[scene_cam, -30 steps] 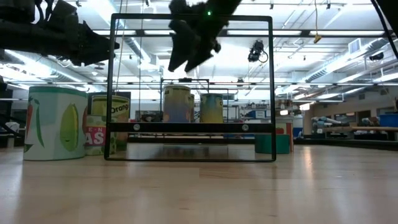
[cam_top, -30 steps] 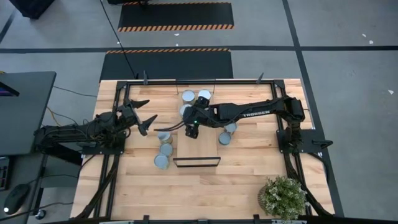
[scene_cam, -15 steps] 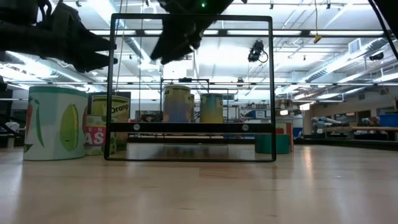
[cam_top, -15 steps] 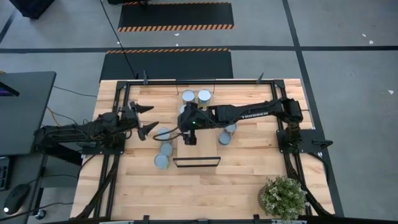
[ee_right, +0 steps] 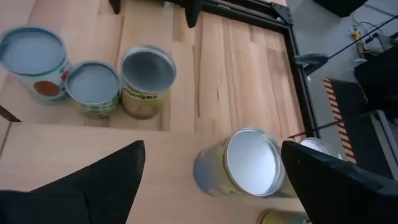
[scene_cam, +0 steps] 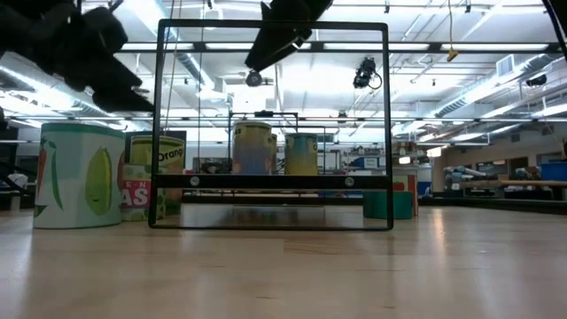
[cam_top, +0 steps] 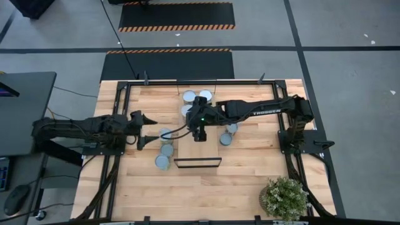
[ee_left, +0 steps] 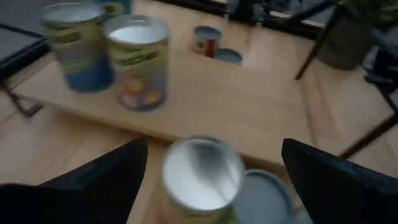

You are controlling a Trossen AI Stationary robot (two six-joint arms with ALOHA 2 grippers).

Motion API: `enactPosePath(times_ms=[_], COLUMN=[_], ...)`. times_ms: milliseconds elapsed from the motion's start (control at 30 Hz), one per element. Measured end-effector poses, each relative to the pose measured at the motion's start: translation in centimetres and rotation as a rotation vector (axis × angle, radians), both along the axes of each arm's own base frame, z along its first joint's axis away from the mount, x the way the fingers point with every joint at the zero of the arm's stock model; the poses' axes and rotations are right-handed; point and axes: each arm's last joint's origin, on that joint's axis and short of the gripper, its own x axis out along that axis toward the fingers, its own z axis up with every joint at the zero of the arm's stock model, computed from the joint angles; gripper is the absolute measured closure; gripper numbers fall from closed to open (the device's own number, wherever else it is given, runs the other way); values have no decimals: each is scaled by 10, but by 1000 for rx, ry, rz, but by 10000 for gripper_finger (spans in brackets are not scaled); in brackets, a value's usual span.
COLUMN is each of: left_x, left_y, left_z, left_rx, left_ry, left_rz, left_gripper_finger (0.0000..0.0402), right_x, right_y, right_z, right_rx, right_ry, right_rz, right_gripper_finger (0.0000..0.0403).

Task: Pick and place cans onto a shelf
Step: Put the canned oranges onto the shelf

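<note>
Both claws wide open and empty over the cans

High view: the left claw point(cam_top: 145, 128) gapes just short of a can point(cam_top: 165, 135); the right claw point(cam_top: 199, 134) hangs above the shelf point(cam_top: 197, 147), whose long axis runs away from its black lip. Low view: labels show, upright cans point(scene_cam: 80, 175) beside the frame. Left wrist view: a silvery-topped can point(ee_left: 200, 175) stands between the fingers point(ee_left: 99, 177). Right wrist view: another can point(ee_right: 245, 163) stands ahead, three more beyond on the table point(ee_right: 242, 68).
</note>
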Motion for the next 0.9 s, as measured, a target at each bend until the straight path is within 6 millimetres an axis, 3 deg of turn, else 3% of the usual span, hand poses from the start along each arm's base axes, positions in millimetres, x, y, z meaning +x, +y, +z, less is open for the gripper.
enactPosePath(times_ms=[167, 300, 567, 900], left_x=[16, 28, 36, 58], left_y=[-8, -15, -23, -14], left_z=[27, 32, 29, -1], left_rx=[22, 4, -44, -59], left_ry=[-21, 116, 548, 779], left_rz=[18, -10, 35, 94], left_gripper_finger=[26, 26, 26, 26], right_x=[1, 0, -2, -2], right_y=[0, 1, 1, 6], right_z=[-2, -4, -6, -6], right_rx=[10, 4, 4, 9], right_ry=[11, 29, 64, 64], right_rz=[28, 34, 35, 53], right_gripper_finger=[19, 19, 19, 19])
